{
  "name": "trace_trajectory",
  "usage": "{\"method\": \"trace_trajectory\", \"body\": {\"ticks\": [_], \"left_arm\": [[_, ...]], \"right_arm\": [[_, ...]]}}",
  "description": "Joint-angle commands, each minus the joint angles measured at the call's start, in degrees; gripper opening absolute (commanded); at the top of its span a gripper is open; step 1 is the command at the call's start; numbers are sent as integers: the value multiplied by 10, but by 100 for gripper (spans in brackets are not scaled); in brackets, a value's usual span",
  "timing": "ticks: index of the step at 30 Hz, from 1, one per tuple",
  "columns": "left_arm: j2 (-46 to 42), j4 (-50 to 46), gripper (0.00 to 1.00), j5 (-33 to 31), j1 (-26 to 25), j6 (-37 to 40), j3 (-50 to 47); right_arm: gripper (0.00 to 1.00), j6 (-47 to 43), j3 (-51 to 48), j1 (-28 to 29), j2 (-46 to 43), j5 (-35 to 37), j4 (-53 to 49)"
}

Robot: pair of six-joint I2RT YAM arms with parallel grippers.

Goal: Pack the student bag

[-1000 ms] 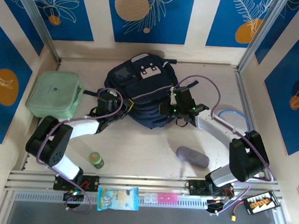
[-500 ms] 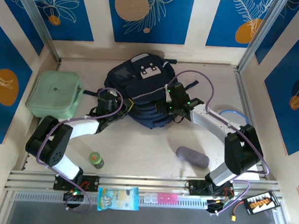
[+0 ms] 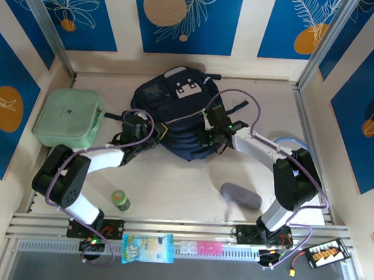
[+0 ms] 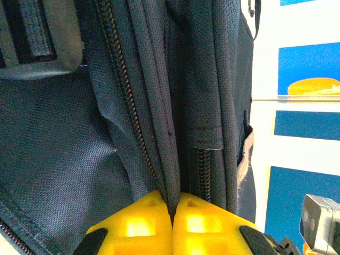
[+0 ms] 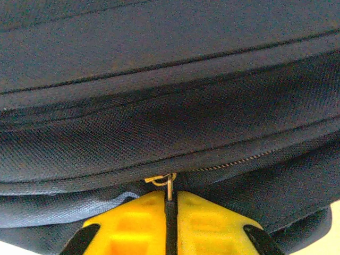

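The student bag (image 3: 176, 114) is laid flat at the middle back of the table (image 3: 184, 178), with its patched front turned up. The left arm is folded on itself. Its upper link is raised from the base at the near left, the elbow is bent sharply, and the forearm is stretched low to the right, so that the left gripper (image 3: 146, 132) is brought against the bag's left edge. In the left wrist view its yellow fingers (image 4: 143, 223) are seen pressed together, with a ridge of navy fabric beside a zip line pinched between them. The right arm is reared up from the near right base, bent at the elbow and carried leftward, so that the right gripper (image 3: 207, 135) is set against the bag's right side. Its jaws are closed flat on the zip pull (image 5: 169, 187), whose metal loop is seen just past the fingertips. A mint green case (image 3: 68, 117) is placed well to the left of the bag.
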Motion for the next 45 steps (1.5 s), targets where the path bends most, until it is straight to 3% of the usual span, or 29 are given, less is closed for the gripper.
{"method": "trace_trajectory", "body": {"ticks": [1, 6, 13, 19, 22, 27, 32, 34, 36, 41, 45], "left_arm": [[-26, 4, 0, 9, 13, 19, 20], [-35, -1, 0, 5, 14, 23, 9], [-40, -29, 0, 25, 14, 42, 5], [-23, -85, 0, 48, 35, 101, 45], [-7, -142, 1, 89, 50, 157, 90], [10, -274, 13, 77, 72, 263, 160], [3, -344, 30, 29, 105, 320, 182], [-16, -361, 43, 14, 118, 327, 180], [-41, -380, 51, 2, 127, 329, 175], [-122, -431, 62, -21, 136, 311, 142], [-178, -425, 65, 2, 137, 258, 93]], "right_arm": [[2, 8, 12, 2, 0, 41, -17], [0, 43, -13, -31, -30, 86, -8], [0, 66, -13, -114, -42, 18, -23], [0, 14, -25, -54, -66, -24, -6], [0, -12, -51, -8, -91, -43, 23], [0, -3, -129, 33, -161, -125, 145], [0, 19, -122, 70, -152, -122, 166], [0, 26, -112, 81, -136, -127, 171], [0, 30, -96, 96, -116, -127, 176], [0, 43, -33, 133, -48, -133, 190], [0, 50, 12, 149, -1, -139, 204]]}}
